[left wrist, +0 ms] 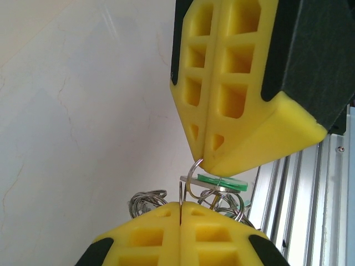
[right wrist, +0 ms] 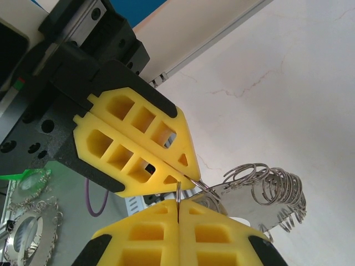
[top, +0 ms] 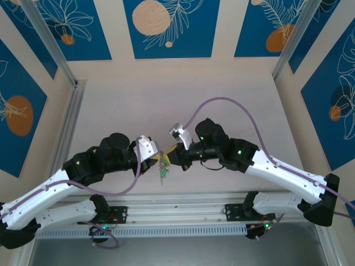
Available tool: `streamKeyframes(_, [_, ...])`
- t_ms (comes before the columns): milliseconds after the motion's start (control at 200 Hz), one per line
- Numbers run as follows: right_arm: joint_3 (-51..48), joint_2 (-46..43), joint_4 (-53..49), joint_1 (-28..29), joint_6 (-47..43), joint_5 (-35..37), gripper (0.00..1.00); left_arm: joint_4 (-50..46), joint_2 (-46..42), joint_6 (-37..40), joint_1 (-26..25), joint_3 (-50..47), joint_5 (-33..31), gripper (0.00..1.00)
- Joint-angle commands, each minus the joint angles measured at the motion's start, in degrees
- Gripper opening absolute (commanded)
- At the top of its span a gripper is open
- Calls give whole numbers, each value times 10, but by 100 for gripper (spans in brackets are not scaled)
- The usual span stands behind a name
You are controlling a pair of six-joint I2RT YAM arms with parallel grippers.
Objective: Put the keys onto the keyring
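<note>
Two grippers, left gripper (left wrist: 180,217) and right gripper (left wrist: 203,155), fingers pressed together, both pinching the keyring (left wrist: 189,176) wire above the table (left wrist: 66,138). Keys (right wrist: 244,202) dangle below. Probably light, stiff, slippery; best held on bare wire.

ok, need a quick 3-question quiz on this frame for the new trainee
1. True or false: the left gripper and the right gripper are both shut on thin keyring wire.
2. What colour is the key tag between the two grippers' tips? A) red B) green C) blue
3. Fill in: the long purple cable arching above the grippers in the top view runs to the ___ arm.

Key: 1 true; 2 B; 3 right.
</note>
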Motion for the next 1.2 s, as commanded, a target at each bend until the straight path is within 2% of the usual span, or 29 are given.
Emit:
streamKeyframes(0, [9, 11, 0, 0, 11, 0, 0, 17, -3, 10, -4, 16, 9, 0])
streamKeyframes(1195, [-24, 3, -4, -28, 25, 20, 0, 21, -13, 8, -4, 14, 18, 0])
